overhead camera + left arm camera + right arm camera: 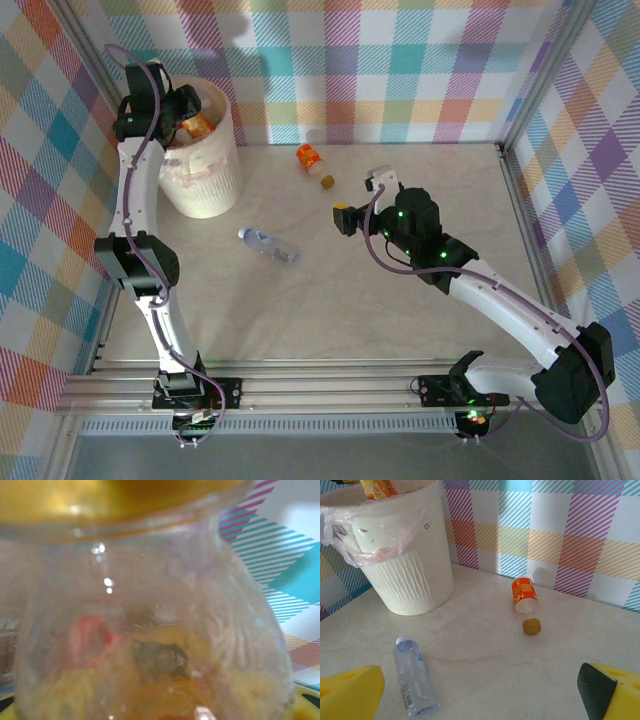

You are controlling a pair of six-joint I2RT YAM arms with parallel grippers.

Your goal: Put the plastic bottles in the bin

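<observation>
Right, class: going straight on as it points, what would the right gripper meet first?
The right gripper would probably meet the plaid back wall; depth is unclear.

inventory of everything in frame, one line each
bin: 1, cream-white with a translucent liner, far-left of the table; contents unclear
held bottle: 1, clear with a gold cap and orange label, above the bin in the left pincer
orange-label bottle: 1, clear, brown-gold cap, lying near the back wall
clear bottle: 1, pale blue cap, lying mid-table in front of the bin
table: 1, beige
walls: plaid, pastel, around the table
left pincer: 1, black, shut on the held bottle
right pincer: 1, yellow pads, open, over the table
</observation>
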